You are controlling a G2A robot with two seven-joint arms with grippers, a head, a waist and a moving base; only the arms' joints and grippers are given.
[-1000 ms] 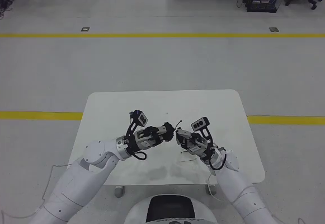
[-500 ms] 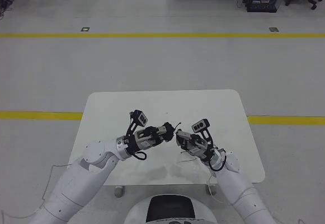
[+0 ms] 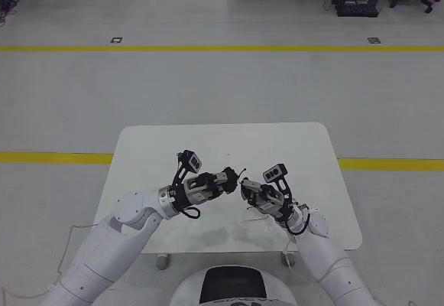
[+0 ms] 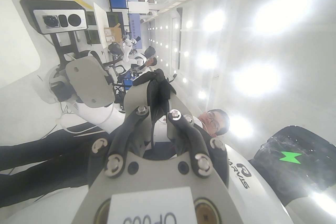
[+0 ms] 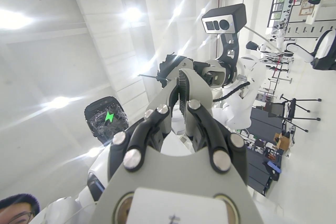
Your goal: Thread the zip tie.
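Both arms meet above the middle of the white table [image 3: 298, 145]. A thin black zip tie [image 3: 242, 173] sits between the two grippers, one end sticking up. My left gripper [image 3: 232, 179] comes in from the left and is shut on the tie; in its wrist view the left gripper [image 4: 157, 83] pinches a black strip [image 4: 155, 107]. My right gripper [image 3: 246, 186] faces it tip to tip. In the right wrist view the right gripper [image 5: 180, 78] is shut, with the zip tie's tail [image 5: 147, 75] poking out sideways at its tips. The left gripper [image 5: 183, 62] is just beyond.
The table has rounded corners, and bare surface lies all around the grippers. Its far edge [image 3: 222, 125] and right edge [image 3: 348, 191] are well away from the arms. A yellow floor line [image 3: 46, 157] runs behind the table.
The right wrist has barely moved. Both grippers stay shut and tip to tip; the left arm has not moved.
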